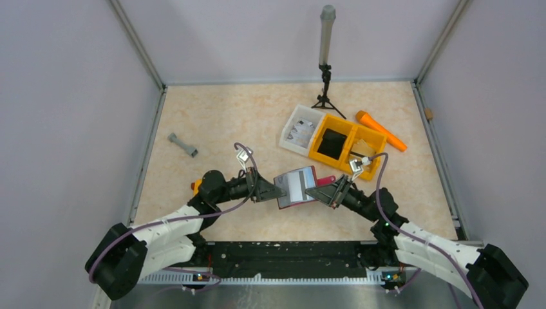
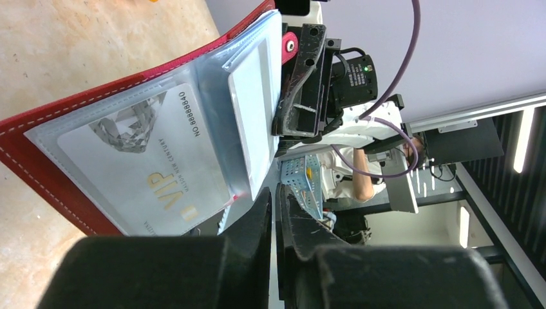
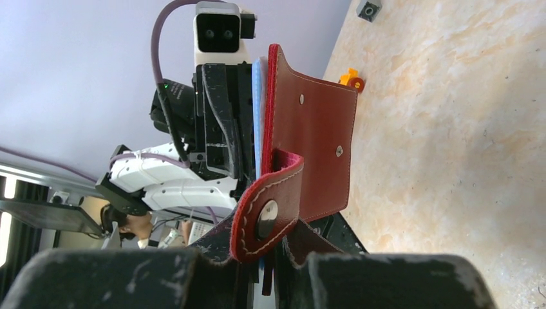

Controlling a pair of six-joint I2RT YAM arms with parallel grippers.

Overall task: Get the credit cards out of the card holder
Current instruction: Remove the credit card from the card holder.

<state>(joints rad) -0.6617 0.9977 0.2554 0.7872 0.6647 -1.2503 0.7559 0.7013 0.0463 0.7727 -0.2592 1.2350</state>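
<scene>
Right gripper is clamping one edge of the open card holder (image 1: 297, 202), holding it aloft. Extraction is pending: one gripper probably needs to be regripping the VIP credit card (image 2: 149, 175).

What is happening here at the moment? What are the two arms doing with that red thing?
The right arm holds the card holder open, lifted above the table. The left gripper is shut and empty beside it and the right gripper pinches one edge, by the snap tab. The credit cards sit in the clear sleeves inside; one marked VIP shows in the left wrist view. No card has been taken out yet.
</scene>
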